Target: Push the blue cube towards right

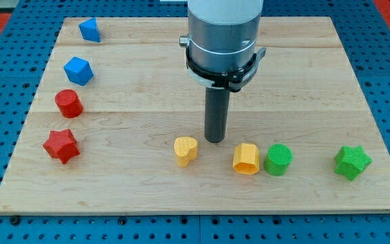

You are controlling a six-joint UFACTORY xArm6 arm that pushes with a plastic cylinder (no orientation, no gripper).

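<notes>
Two blue blocks lie at the view's left. A blue cube (78,70) sits at the left, tilted on the board. A smaller blue block (89,30), shape unclear, sits near the top left corner. My tip (214,139) rests on the wooden board (303,74) near the middle, far to the right of both blue blocks. It touches no block. It stands just above the gap between the yellow heart (185,150) and the yellow hexagonal block (246,158).
A red cylinder (68,104) and a red star (61,146) lie below the blue cube at the left. A green cylinder (278,160) stands just right of the yellow hexagonal block. A green star (352,163) lies at the lower right.
</notes>
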